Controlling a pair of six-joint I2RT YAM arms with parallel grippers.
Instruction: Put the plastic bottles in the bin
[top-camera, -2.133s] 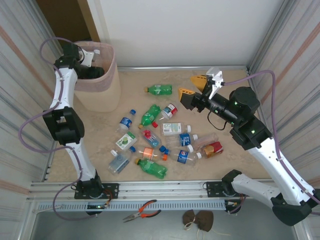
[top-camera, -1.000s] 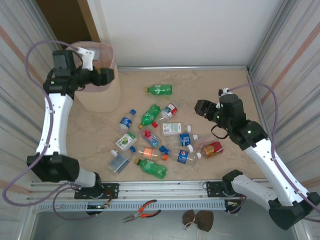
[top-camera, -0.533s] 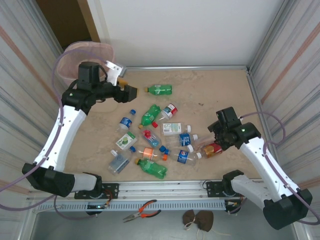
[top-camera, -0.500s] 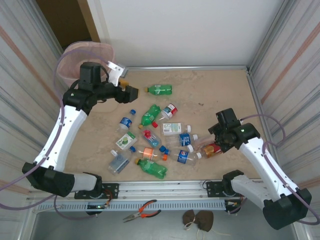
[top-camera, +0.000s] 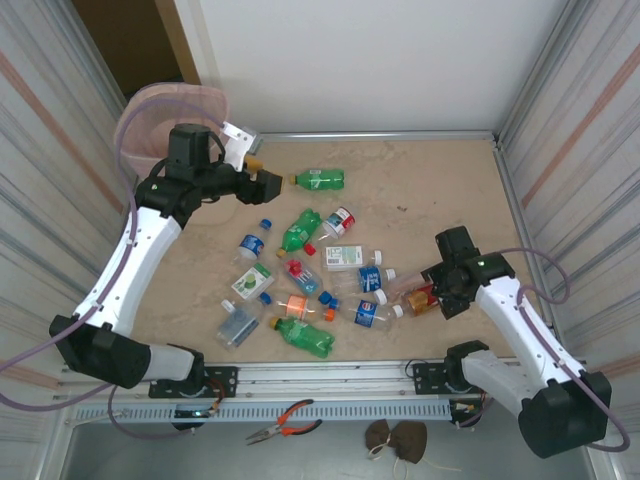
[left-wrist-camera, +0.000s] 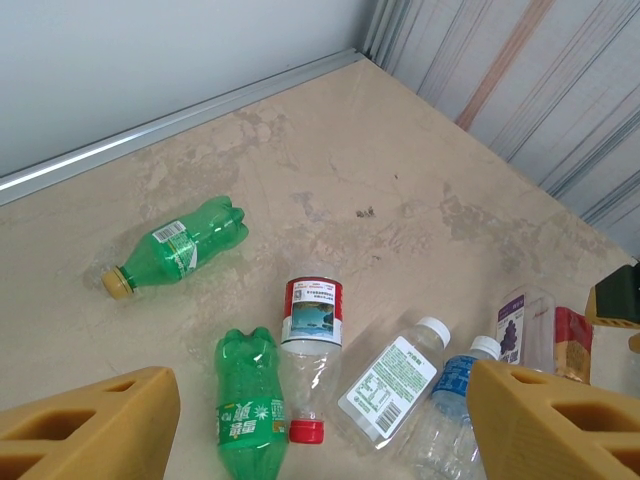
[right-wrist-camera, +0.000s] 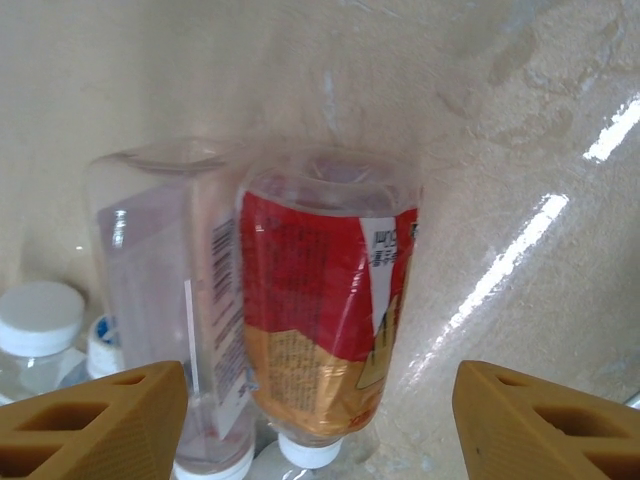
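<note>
Beige marbled tabletop (top-camera: 430, 180) holds the plastic bottles (top-camera: 320, 275) scattered mid-table (the bin (top-camera: 150, 110) stands far left), left gripper (top-camera: 262, 176) spread and empty, right gripper (right-wrist-camera: 320, 410) spread astride a red-labelled bottle (right-wrist-camera: 320, 280).

The brand 雪碧 (Sprite) on a green bottle reads clearly. The red-labelled bottle (right-wrist-camera: 325, 300) bears small print, too blurred to make out. The white-labelled bottle (left-wrist-camera: 388, 385) shows fine lines, perhaps an ingredients table.

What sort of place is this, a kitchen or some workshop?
Probably a robot test cell, not a home: two arms bolted to a metal rail, ribbed walls closing in the table, and plastic bottles strewn on it, with a bin in the corner.
</note>
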